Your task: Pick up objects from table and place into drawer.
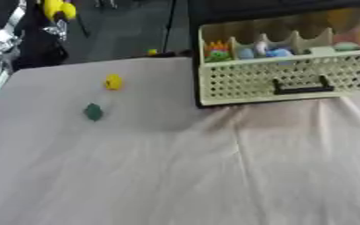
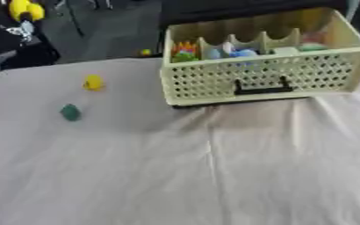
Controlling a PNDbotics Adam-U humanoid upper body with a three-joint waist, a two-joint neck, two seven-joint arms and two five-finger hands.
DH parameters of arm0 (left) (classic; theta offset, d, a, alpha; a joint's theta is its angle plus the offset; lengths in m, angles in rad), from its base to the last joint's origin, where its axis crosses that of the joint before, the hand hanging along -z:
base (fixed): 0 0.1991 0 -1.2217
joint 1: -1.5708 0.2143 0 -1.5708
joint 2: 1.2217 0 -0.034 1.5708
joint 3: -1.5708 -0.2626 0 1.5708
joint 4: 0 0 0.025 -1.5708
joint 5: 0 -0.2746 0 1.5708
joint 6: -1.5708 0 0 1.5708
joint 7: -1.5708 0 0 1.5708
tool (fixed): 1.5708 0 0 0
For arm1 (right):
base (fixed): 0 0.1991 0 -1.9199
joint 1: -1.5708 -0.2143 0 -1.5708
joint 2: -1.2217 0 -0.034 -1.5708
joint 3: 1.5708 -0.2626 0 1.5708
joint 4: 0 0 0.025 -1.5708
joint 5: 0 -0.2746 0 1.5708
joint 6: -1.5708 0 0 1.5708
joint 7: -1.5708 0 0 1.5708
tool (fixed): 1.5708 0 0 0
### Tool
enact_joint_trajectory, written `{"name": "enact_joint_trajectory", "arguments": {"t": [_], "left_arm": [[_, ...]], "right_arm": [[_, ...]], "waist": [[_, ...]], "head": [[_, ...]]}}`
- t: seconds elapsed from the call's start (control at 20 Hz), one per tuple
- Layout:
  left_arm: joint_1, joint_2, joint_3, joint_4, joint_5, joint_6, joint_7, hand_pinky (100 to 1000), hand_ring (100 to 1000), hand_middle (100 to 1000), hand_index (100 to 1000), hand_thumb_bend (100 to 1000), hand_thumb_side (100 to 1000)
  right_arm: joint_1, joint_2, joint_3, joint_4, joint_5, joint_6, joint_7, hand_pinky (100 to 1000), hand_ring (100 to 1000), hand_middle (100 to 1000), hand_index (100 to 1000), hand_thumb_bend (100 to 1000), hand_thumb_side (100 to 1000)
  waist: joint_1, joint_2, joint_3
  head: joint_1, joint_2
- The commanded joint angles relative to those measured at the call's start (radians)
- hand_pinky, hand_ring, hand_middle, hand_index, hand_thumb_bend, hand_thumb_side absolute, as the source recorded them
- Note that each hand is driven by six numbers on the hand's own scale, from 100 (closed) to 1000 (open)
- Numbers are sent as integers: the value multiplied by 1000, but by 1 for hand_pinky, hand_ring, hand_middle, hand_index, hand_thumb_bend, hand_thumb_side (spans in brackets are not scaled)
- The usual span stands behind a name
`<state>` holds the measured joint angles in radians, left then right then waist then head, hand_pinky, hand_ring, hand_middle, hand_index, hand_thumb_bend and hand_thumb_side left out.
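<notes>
I see the counter (image 1: 175, 176) filling most of both views, covered by a pale pinkish cloth with creases running down from the upper right toward the bottom. Only my left hand shows, at the upper left edge of the left view, and I cannot tell whether its fingers are apart or together.

Next in size is the drawer (image 2: 264, 77), a cream-coloured box with a perforated front wall and a dark handle (image 2: 261, 89) on that wall. It sits in the upper right of the frame, resting on the far part of the counter. Inside, dividers split it into compartments, and I can make out several small things there: an orange and green one (image 2: 185, 52) at the left end, pale blue ones (image 2: 233, 53) near the middle, and a greenish one toward the right end; their shapes are too blurred to name.

On the cloth in the upper left of the frame, well apart from the drawer, lies a small yellow object (image 1: 113, 82). Near it, lower and a little to the left, lies a small dark green object (image 1: 93, 112). The two do not touch.
</notes>
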<state>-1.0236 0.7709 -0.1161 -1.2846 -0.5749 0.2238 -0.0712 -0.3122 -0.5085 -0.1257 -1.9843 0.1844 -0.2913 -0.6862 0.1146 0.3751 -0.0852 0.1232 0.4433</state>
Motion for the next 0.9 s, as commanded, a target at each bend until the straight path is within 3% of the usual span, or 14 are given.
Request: {"name": "enact_joint_trajectory", "arguments": {"t": [0.05,0.45,0.75,0.9], "left_arm": [[-52,-3,-10,-12,-15,-8,-15,100,289,541,703,100,593],[-128,-88,-35,-14,-9,-25,-46,100,286,538,702,100,603],[-161,-127,-37,-1,9,-27,-57,100,285,539,703,100,613],[-167,-142,-39,9,17,-30,-61,100,283,539,702,100,618]], "right_arm": [[-4,-39,0,-16,-16,1,9,482,407,368,811,100,444],[-34,-47,16,-16,-57,15,46,486,413,372,813,100,448],[-73,-52,35,-16,-104,21,91,485,408,373,813,100,446],[-82,-51,37,-16,-116,23,103,486,406,372,813,100,446]], "waist": [[2,-33,-5],[27,-64,-42],[55,-78,-89],[65,-77,-109]], "head": [[8,8],[-9,-19],[21,-14],[32,-34]]}}
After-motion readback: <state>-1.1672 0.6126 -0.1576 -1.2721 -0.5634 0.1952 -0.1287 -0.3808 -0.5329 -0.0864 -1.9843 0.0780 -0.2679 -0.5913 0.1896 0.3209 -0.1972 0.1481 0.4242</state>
